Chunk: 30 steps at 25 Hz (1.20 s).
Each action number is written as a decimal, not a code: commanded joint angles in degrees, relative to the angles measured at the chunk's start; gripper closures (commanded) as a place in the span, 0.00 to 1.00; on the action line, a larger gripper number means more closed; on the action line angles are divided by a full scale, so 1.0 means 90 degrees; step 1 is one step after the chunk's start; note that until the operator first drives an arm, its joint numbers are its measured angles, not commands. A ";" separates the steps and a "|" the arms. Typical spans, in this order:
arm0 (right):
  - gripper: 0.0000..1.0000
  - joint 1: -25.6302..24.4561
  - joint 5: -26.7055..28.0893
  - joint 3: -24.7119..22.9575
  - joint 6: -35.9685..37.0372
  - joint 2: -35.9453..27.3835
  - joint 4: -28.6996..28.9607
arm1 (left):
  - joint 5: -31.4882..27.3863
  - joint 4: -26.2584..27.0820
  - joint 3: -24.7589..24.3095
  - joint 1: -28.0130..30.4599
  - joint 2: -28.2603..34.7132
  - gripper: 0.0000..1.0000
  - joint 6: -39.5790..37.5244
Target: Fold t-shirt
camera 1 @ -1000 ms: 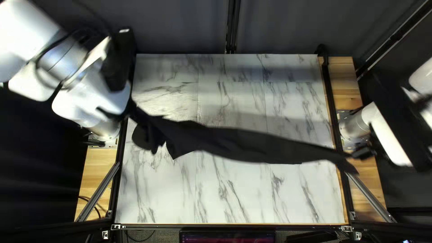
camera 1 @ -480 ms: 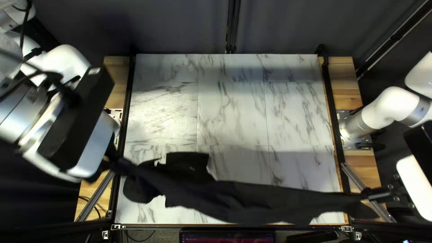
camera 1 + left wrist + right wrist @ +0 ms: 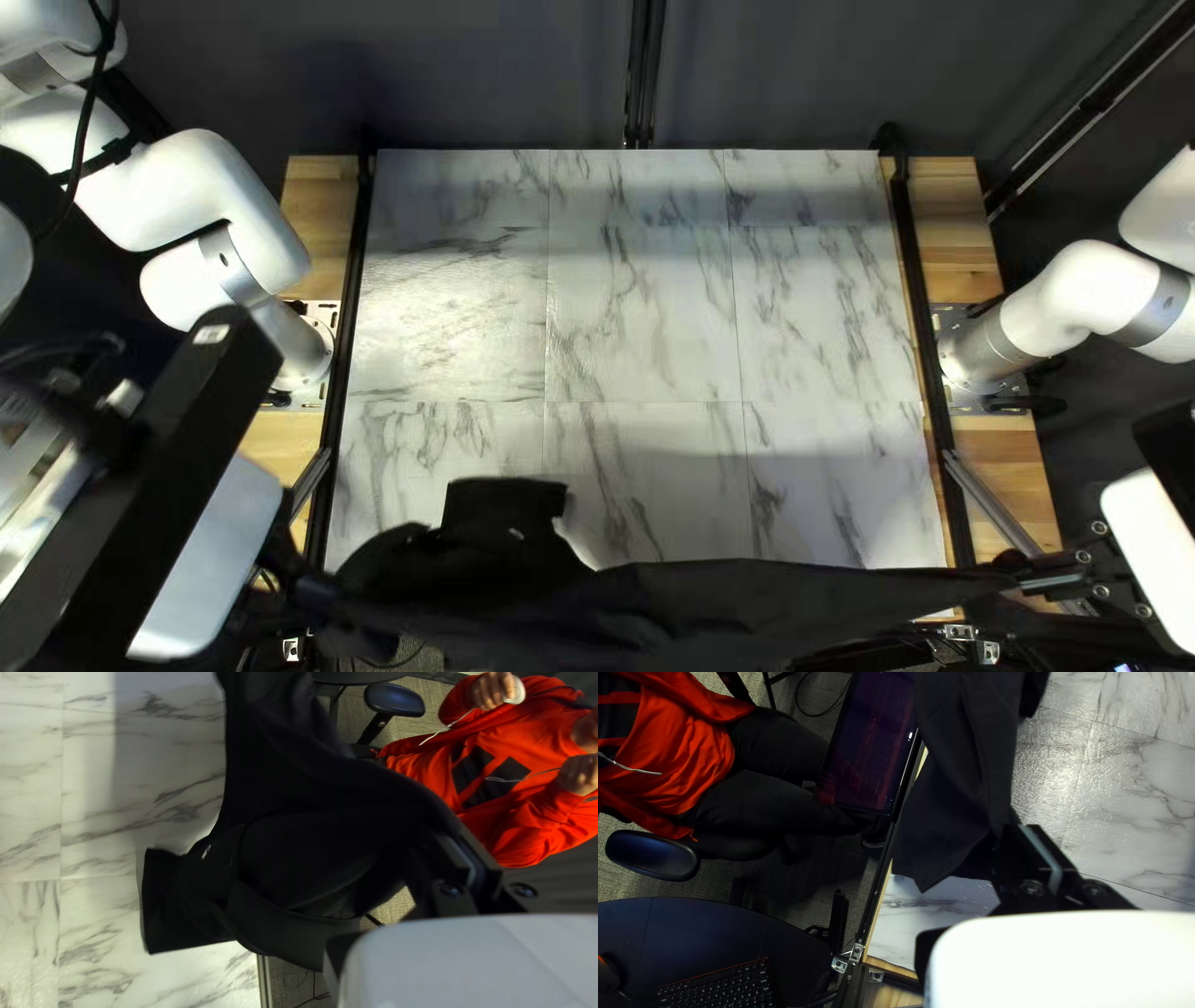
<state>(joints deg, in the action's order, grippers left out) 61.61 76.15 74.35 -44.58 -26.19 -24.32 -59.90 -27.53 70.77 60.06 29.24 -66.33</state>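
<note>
The black t-shirt [image 3: 697, 610] stretches between the left gripper [image 3: 306, 588] and the right gripper [image 3: 1018, 578], along the near side of the table [image 3: 647, 311]; left gripper's fingers pinch one end, right gripper's fingers the other; loose folds spread beside the left gripper.

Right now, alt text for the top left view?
A black shirt stretches between two robot grippers, the left gripper and the right gripper, across the near edge of a marble-patterned table. Its cloth is bunched toward the left gripper, and a dark curtain stands behind the table.
</note>
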 commanded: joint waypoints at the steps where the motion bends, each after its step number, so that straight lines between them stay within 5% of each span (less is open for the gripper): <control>1: 1.00 -0.0053 -0.0040 -0.0068 0.0021 -0.0065 0.0028 | 0.0039 0.0214 0.0162 -0.0220 -0.0095 1.00 0.0311; 7: 1.00 -0.0144 -0.0055 -0.0110 0.0050 -0.0140 0.0078 | 0.0071 0.0219 0.0107 -0.0429 0.0022 1.00 0.0337; 17: 1.00 -0.0255 -0.0168 -0.0360 -0.0005 -0.0362 0.0137 | 0.0798 0.0458 -0.1620 -0.1409 0.1524 1.00 -0.0077; 20: 1.00 -0.0268 -0.0203 -0.0399 -0.0012 -0.0383 0.0149 | 0.1327 0.0077 -0.1951 -0.1262 0.1404 1.00 -0.0797; 24: 1.00 -0.0282 -0.0199 -0.0352 -0.0014 -0.0345 0.0159 | 0.1609 -0.0553 -0.1628 -0.0709 0.0654 1.00 -0.1669; 30: 1.00 -0.0347 -0.0242 -0.0351 0.0028 -0.0331 0.0189 | 0.2102 -0.0525 -0.1473 -0.0840 0.0325 1.00 -0.1490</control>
<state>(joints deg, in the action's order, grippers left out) 58.57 74.09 71.29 -44.38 -29.13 -22.67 -42.84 -32.38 57.86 53.41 32.19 -80.34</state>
